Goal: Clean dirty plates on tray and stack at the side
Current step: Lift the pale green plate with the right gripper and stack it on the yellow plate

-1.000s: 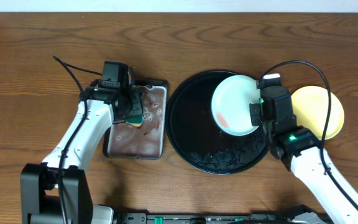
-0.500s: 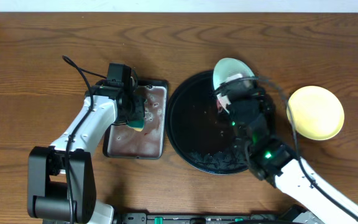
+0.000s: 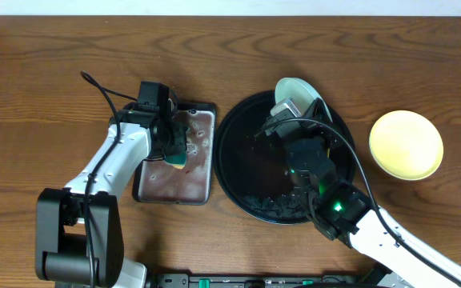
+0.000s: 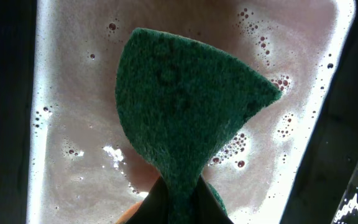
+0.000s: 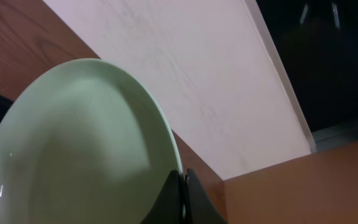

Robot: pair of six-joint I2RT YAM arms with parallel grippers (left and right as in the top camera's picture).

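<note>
The left gripper (image 4: 179, 202) is pinched tight on the middle of a green sponge (image 4: 185, 106), and the sponge hangs over a rectangular metal pan (image 3: 174, 201) that holds reddish, bubbly water. Whether the sponge touches the water cannot be told. This pan sits on the wooden table (image 3: 54, 48) just left of the round black tray (image 3: 246, 168), the two nearly touching. The right gripper (image 5: 183, 186) is clamped on the rim of a pale mint plate (image 5: 86, 143), with one finger on each face of it. The plate is tipped up almost on edge above the far rim of the tray, its hollow side facing the wrist camera. From overhead only a sliver of this plate shows, because the gripper and its camera cover the rest. The right arm (image 3: 318, 172) reaches across the tray from the near right and hides much of that side, and its black cable (image 3: 357, 160) loops over the tray's right edge. Wet specks lie on the tray's near part. The yellow plate (image 3: 406, 144) rests flat on the bare table to the right of the tray, apart from it.
</note>
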